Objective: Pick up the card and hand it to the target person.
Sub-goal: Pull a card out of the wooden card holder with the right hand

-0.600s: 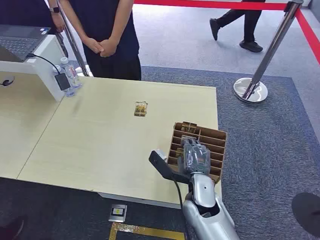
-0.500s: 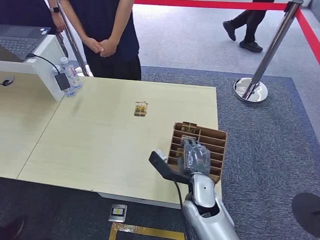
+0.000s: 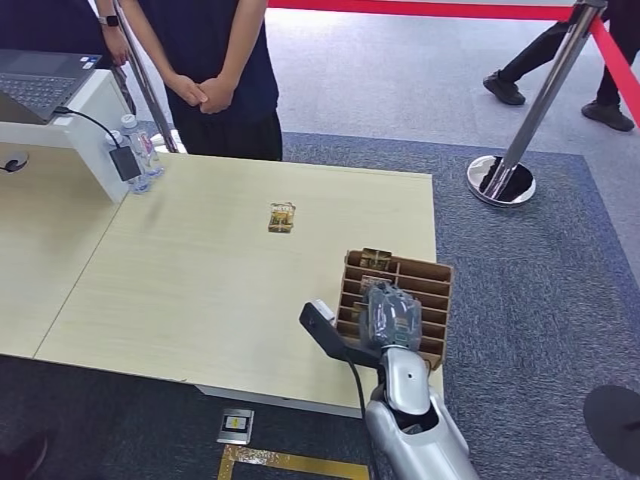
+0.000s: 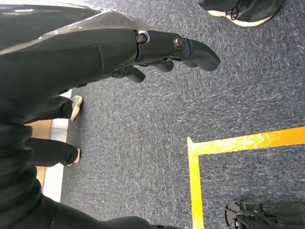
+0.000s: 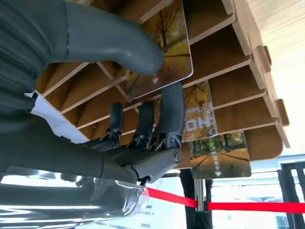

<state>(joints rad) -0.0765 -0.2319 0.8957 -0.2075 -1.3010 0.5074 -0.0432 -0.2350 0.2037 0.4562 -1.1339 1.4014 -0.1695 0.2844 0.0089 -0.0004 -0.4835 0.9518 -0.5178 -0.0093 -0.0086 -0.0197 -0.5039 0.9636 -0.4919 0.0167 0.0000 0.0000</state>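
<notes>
A brown cardboard rack (image 3: 424, 276) with slots stands at the table's near right corner, and picture cards stand in it. My right hand (image 3: 390, 316) is on the rack from above. Close up, its thumb (image 5: 144, 47) presses the face of an autumn-picture card (image 5: 172, 36) while the fingers (image 5: 169, 112) curl behind it, so the card is pinched; its lower part still sits in a slot. Two more cards (image 5: 201, 117) stand in slots beyond. Another card (image 3: 281, 217) lies flat mid-table. The person (image 3: 219, 60) stands across the table with hands clasped. My left hand (image 4: 107, 47) hangs over the carpet, holding nothing.
Two water bottles (image 3: 140, 152) and a white stand with a laptop (image 3: 38, 85) sit at the table's far left. A chrome post (image 3: 510, 178) with red rope stands on the carpet at the right, where someone is walking past.
My right hand has sunk slightly onto the rack. The walker behind the rope has moved to the right. The rack has shifted slightly with its cards; the table's other things have not moved.
</notes>
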